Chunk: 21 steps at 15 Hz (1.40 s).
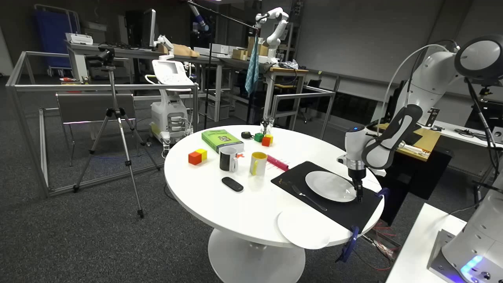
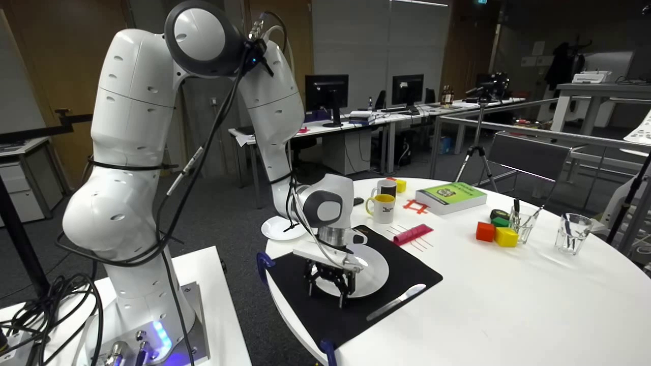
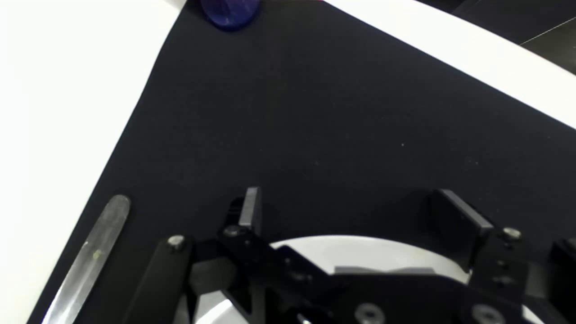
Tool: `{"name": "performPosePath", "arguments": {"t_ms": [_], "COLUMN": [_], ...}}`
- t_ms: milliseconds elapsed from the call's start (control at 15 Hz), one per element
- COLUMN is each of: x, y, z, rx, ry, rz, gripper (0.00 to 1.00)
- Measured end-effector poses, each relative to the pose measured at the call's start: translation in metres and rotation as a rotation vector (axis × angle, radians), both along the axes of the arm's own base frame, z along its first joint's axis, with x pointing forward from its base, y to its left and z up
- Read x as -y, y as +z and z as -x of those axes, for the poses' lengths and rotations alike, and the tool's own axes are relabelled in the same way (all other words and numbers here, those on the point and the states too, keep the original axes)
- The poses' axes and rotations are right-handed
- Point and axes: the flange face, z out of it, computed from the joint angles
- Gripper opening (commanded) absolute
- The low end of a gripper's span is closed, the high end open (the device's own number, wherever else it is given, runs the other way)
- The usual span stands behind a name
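Gripper (image 3: 360, 209): fingers spread wide, nothing held; whether the tips touch the mat (image 3: 315, 112) below I cannot tell.

Plate (image 1: 328, 184): white, flat on the mat, rim just beside the fingertips, partly hidden behind the gripper in the wrist view.

Handling: fingers appear set along the rim rather than across it, so I judge a pinch there would want a turn of the wrist; slow, level movement should spare the rim a knock.

Knife (image 3: 87, 261): on the mat, near one finger; I do well to keep that finger clear of it.

Fork (image 1: 310, 199): on the mat, across the plate from the knife.

Clamp (image 1: 349, 245): blue, at a mat corner, edge of the table (image 1: 196, 188).
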Motion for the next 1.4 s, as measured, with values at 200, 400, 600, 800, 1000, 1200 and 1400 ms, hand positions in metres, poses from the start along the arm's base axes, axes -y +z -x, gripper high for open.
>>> {"name": "performPosePath", "arguments": {"t_ms": [200,400,600,800,1000,1200,1400], "x": [0.0,-0.008,-0.025,-0.042,-0.05,-0.058,-0.067], "y": [0.0,-0.003,-0.004,-0.002,0.001,0.002,0.002], "z": [0.0,0.006,0.012,0.009,0.002,0.0,0.003], "rx": [-0.003,-0.072,-0.166,-0.191,-0.17,-0.151,-0.16], "ry": [-0.007,-0.065,-0.142,-0.207,-0.295,-0.399,-0.471], "rz": [-0.002,-0.018,-0.031,-0.045,-0.031,0.016,0.064], "gripper": [1.0,1.0,1.0,1.0,1.0,1.0,1.0]}}
